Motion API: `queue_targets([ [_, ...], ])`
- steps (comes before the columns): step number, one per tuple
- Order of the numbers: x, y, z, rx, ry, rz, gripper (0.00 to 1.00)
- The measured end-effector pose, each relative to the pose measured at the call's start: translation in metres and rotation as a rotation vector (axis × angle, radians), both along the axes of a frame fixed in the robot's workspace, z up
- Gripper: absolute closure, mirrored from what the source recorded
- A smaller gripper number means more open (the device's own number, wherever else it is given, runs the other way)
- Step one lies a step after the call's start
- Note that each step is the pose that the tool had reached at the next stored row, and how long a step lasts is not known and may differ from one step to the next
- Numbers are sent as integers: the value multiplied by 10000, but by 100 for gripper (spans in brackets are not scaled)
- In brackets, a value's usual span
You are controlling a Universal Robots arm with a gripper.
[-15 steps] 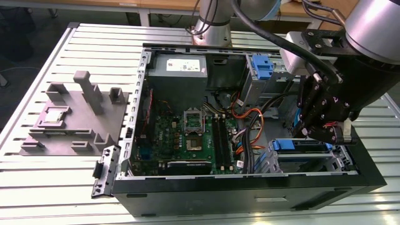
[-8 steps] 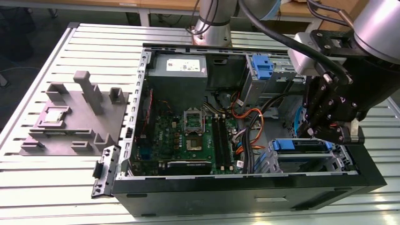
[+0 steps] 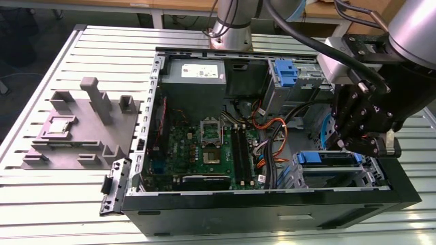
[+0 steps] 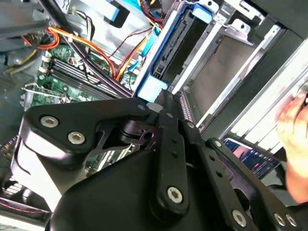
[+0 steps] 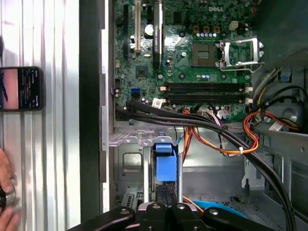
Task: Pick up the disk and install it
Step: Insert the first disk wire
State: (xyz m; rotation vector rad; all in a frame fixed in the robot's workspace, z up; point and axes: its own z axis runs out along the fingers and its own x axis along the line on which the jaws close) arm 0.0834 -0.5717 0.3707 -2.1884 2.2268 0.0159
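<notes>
Nearest the exterior cam, the case (image 3: 272, 209) is lying open side up on the slatted table (image 3: 68, 204). Just behind its near wall, at the exterior view's right, the gripper (image 3: 350, 145) is hanging directly over the disk (image 3: 327, 158), which is sitting on edge in the metal bay (image 3: 330, 176).

In the second wrist view the gripper (image 4: 166, 98) is showing its jaws drawn together, w/ the tips right at the near end of the disk (image 4: 161, 62). Whether they're nipping its blue frame can't be told. The disk's long axis is running straight away from the tips, along the bay, but any push or pull looks to be down into or up out of that slot.

Room is looking tight. Bay walls are hugging both faces, and the cable bundle (image 5: 211, 127) is crossing just beside, btwn bay and board (image 5: 192, 48). Free space is opening only upward, out of the case.

Outside the case wall a phone (image 5: 21, 89) is lying on the table, a person's hand (image 5: 5, 192) near it. Farthest back, the PSU (image 3: 194, 76) and an upright blue latch (image 3: 285, 71) are standing along the rear wall.
</notes>
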Motion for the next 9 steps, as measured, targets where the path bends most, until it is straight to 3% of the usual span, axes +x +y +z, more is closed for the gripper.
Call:
queue_targets([
  [3, 4, 0, -6, 1, -1, 433, 88],
  [9, 113, 17, -7, 2, 2, 440, 88],
])
